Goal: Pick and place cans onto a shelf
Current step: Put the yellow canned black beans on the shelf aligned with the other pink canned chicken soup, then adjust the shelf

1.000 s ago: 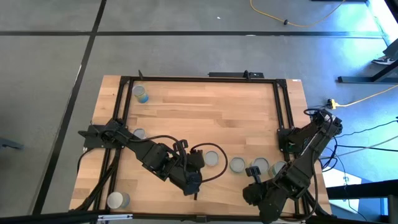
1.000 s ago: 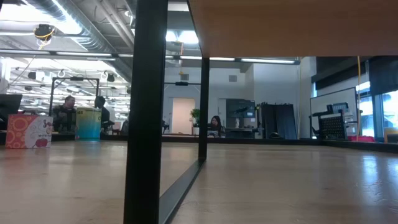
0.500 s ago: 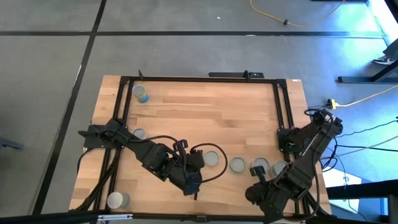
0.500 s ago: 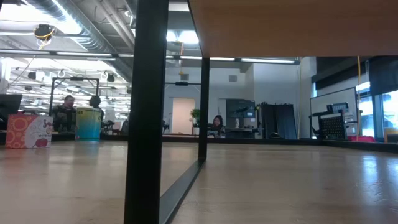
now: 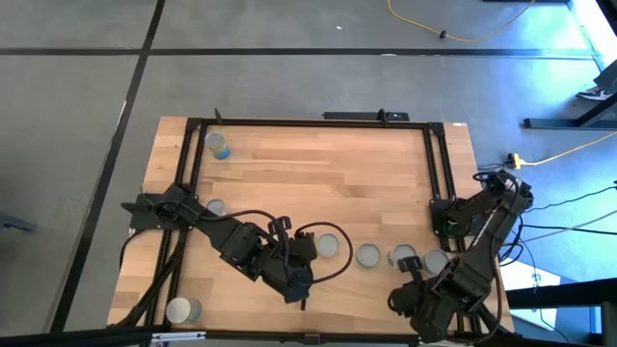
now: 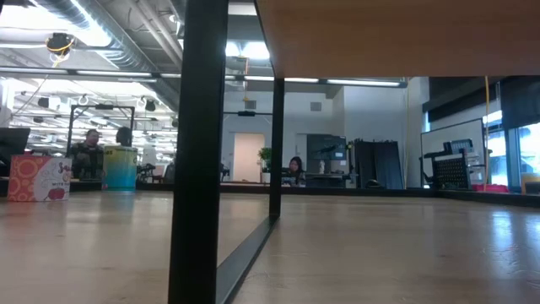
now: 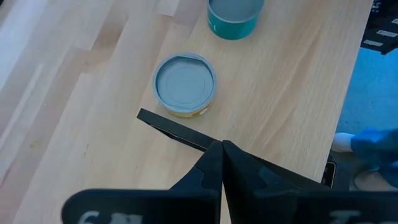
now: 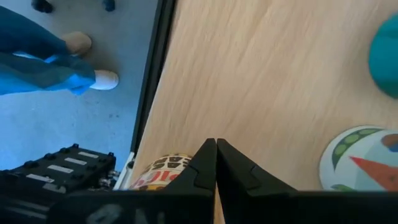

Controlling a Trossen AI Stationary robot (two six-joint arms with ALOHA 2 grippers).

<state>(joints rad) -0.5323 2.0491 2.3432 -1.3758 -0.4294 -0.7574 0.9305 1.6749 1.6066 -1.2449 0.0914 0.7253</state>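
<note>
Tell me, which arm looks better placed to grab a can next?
Probably the left. The left gripper sits just short of a grey-topped can, fingers shut, and its wrist view shows that can straight ahead. The right gripper, also shut, is near the table's front edge.

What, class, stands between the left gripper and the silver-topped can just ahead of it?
Only a thin dark strip held in that gripper's fingers crosses between the left gripper, its fingers shut together, and the can; otherwise the wood there is bare.

Both arms were matte black and chunky-jointed; the left arm (image 5: 231, 241) trailed looping black cables, the right arm (image 5: 472, 241) carried bundled dark wiring.
</note>
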